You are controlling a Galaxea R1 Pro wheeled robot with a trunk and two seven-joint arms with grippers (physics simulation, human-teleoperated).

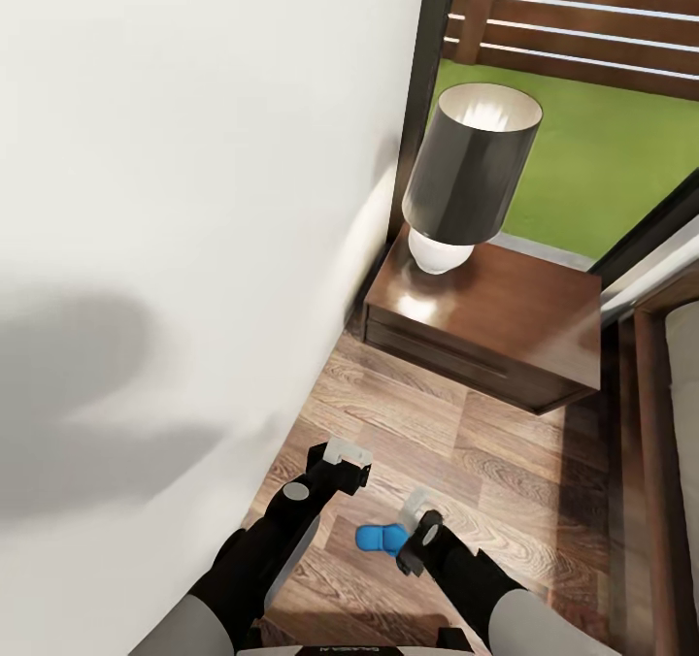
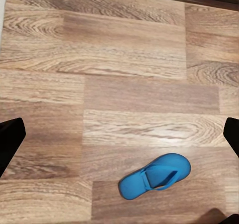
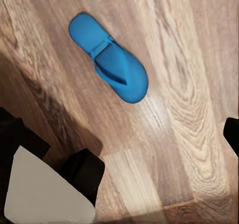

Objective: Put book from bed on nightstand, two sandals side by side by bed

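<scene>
Sandal step in hand: both grippers, left [image 1: 348, 454] and right [image 1: 419, 507], fingers wide and empty, hover above flat bright blue flip-flop sandal [image 1: 381, 537] on wood-plank floor [image 1: 466, 462]; next needs descent to grasp.

In the head view, a blue sandal [image 1: 381, 537] on the wood floor [image 1: 485, 462] is partly hidden behind the right arm's gripper [image 1: 419, 520], so only its left end and middle show fully. The bed [image 1: 670, 423] is cut off by the right edge; only a strip of its dark frame and pale mattress appears. The lamp [image 1: 468, 176] hides the back corner of the nightstand [image 1: 505, 321].

In both wrist views, the fingers [image 2: 10, 139] [image 3: 231, 132] are cropped to dark tips at the picture's sides, too little to tell how the jaws stand.
</scene>
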